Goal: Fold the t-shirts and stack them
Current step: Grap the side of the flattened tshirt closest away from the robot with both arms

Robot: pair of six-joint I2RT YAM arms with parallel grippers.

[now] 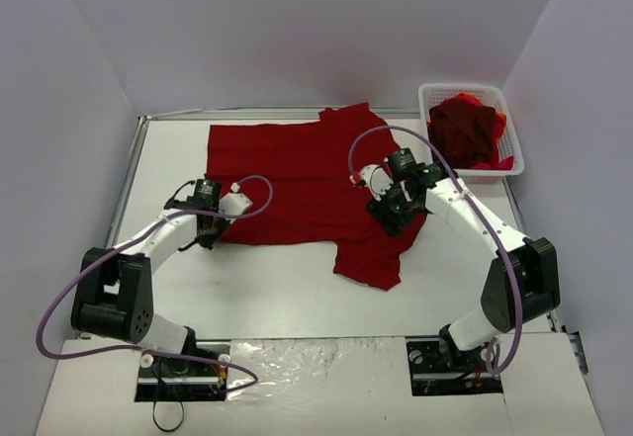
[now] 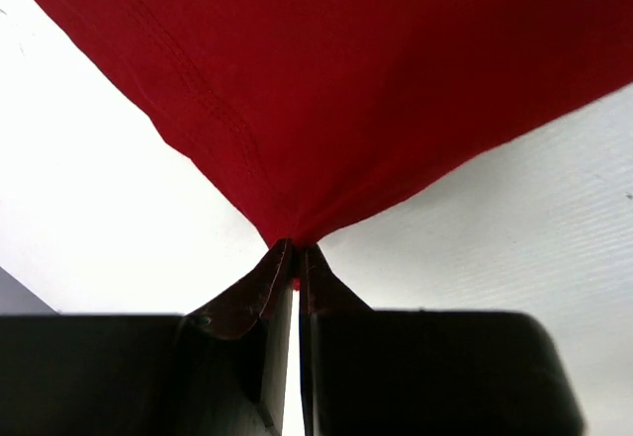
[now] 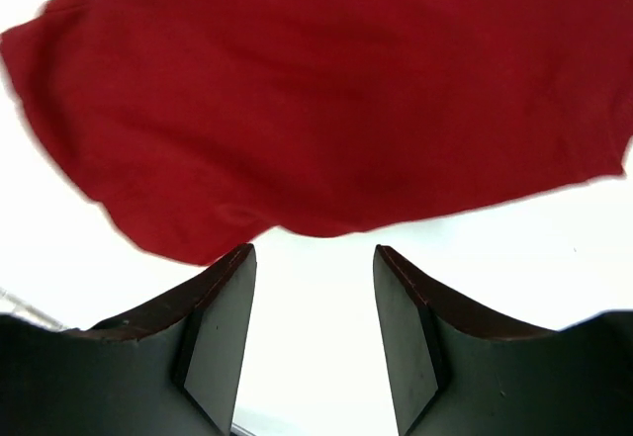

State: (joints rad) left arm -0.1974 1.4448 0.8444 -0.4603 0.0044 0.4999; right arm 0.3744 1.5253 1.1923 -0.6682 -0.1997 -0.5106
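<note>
- You have a big white table point(image 1: 297, 298) in front of you, with pale walls point(image 1: 297, 31) all around it.
- One dark red t-shirt point(image 1: 297, 174) lies spread out flat in the middle of the table. Its bottom edge is on the left side. Its sleeves are on the right side, one pointing to the back and one pointing to the near edge.
- Your left arm point(image 1: 148, 248) reaches in from the near left. Your right arm point(image 1: 485, 223) reaches in from the near right.
- A white mesh basket point(image 1: 514, 130) sits at the back right corner of the table. It is near the far sleeve but does not touch it.
- A pile of shirts point(image 1: 463, 131) fills the basket. Most of the pile is dark red, and a bit of brighter red-orange peeks out at the right side.
- Your left gripper point(image 2: 295, 253) is at the near left corner of the spread t-shirt. Its jaws are pressed together and they pinch that corner of cloth between the tips. The cloth pulls into small folds that run toward the pinch.
- Your right gripper point(image 3: 315, 258) is over the right side of the spread t-shirt, by the near sleeve. Its jaws stand apart and hold nothing. Only white table shows in the gap, and the red edge of the cloth lies just past the tips.
</note>
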